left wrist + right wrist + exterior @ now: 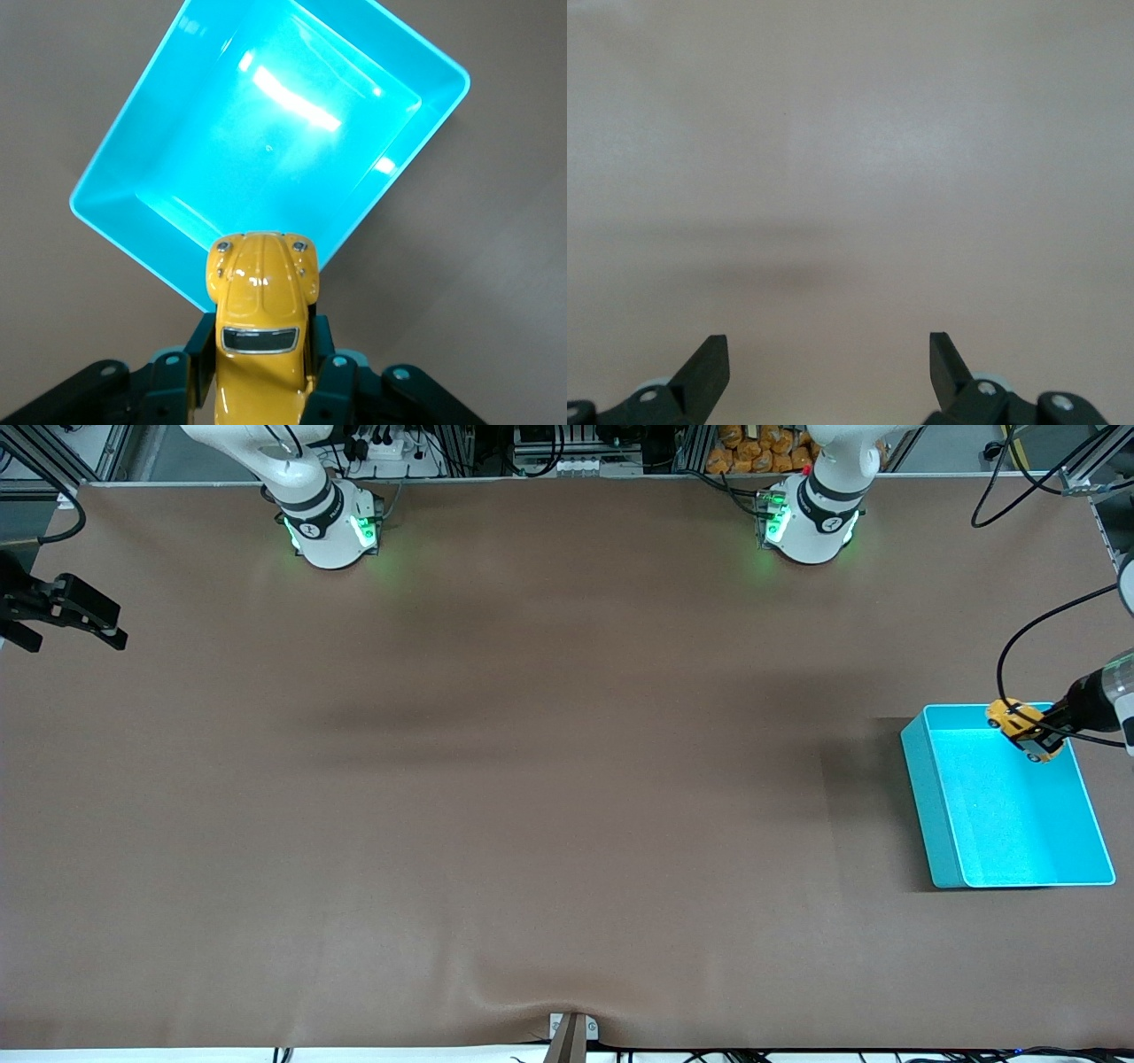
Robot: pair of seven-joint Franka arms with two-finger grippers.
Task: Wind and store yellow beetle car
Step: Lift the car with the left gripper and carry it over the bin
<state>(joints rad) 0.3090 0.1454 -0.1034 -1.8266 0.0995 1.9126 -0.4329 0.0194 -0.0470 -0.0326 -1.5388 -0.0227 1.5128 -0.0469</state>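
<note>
From the high front camera, a brown table (pixel 532 779) fills the view, with both arm bases along its top edge. A turquoise bin (pixel 925 797) sits on the table toward the left arm's end. The left gripper (pixel 1050 728) reaches in from that end and hangs over the bin's rim, at the edge of the bin farthest from the front camera; it is pinched on the yellow beetle car (pixel 1019 726), which is up in the air, tilted, over that same rim and part of the bin's interior. The right gripper (pixel 111 631) waits over the table's edge at the right arm's end, well apart from the bin — its dark fingers point inward over the brown surface. In the left wrist view, the left gripper (pixel 266 376) clamps the yellow beetle car (pixel 260 292) from both sides, the dark fingers (pixel 199 354) pressed against its flanks, the rounded hood and dark windscreen facing the camera. Below the car lies the turquoise bin (pixel 133 217), seen at an angle with bright glare on its floor, one wall directly under the car's nose. In the right wrist view, the right gripper (pixel 828 372) is spread wide, its two fingertips (pixel 709 359) well apart with nothing between them — only bare table (pixel 850 177) beneath, crossed by a faint shadow.
</note>
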